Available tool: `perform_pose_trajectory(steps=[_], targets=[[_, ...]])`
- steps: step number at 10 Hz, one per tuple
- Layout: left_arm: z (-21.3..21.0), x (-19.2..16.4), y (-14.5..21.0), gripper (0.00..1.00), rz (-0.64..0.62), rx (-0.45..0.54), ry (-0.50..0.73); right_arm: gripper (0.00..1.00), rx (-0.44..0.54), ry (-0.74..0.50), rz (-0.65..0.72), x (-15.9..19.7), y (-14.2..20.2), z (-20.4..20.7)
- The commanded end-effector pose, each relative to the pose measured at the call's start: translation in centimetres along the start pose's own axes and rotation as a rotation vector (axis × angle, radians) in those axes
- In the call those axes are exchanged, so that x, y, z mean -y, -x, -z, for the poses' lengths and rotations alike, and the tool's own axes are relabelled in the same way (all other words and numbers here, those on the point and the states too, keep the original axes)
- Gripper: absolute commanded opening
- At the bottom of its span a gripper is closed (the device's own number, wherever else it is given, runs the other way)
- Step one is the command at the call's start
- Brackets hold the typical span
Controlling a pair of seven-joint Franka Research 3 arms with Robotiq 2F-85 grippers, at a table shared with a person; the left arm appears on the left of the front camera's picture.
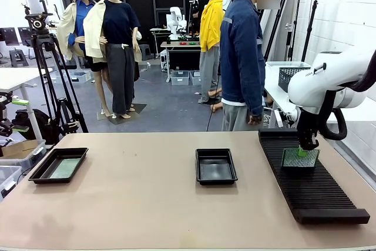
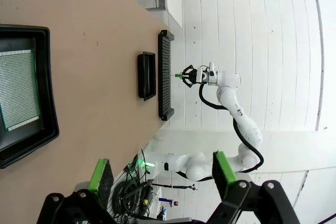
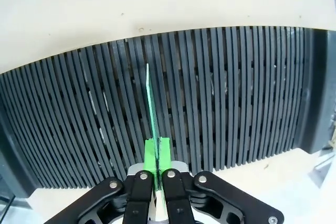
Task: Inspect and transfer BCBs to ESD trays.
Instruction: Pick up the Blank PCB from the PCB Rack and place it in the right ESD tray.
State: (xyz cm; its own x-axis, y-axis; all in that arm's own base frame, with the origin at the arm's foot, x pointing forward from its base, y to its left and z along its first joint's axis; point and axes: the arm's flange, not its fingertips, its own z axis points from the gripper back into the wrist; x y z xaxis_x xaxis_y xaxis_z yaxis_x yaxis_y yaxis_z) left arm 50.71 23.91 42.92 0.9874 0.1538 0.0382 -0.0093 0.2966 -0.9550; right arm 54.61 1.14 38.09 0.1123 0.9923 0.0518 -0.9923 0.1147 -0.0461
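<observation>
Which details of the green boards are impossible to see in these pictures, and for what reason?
- Right wrist view: the held BCB is seen edge-on, so its faces cannot be read. The fingers cover its near end.
- Front view: the same board is too small for detail.
- Left wrist view: the second BCB, lying in the left tray, is cut off by the picture's left edge.

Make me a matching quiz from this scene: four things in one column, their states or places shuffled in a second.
1 left gripper
2 right gripper
3 left tray
4 slotted rack

A at the robot's right
B shut on the upright BCB
C open
D holding a flat BCB

Pairs: 1-C, 2-B, 3-D, 4-A.
</observation>
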Motion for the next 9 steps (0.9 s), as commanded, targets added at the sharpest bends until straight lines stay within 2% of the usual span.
perform_pose_trajectory(steps=[1,9], targets=[[0.1,0.2,0.2,1.0,0.003,0.0,0.002,0.0,-0.026,0.031,0.023,0.7,-0.1,-1.9],[0.1,0.2,0.2,1.0,0.003,0.0,0.002,0.0,-0.073,0.059,0.034,-0.6,-2.5,-8.0]])
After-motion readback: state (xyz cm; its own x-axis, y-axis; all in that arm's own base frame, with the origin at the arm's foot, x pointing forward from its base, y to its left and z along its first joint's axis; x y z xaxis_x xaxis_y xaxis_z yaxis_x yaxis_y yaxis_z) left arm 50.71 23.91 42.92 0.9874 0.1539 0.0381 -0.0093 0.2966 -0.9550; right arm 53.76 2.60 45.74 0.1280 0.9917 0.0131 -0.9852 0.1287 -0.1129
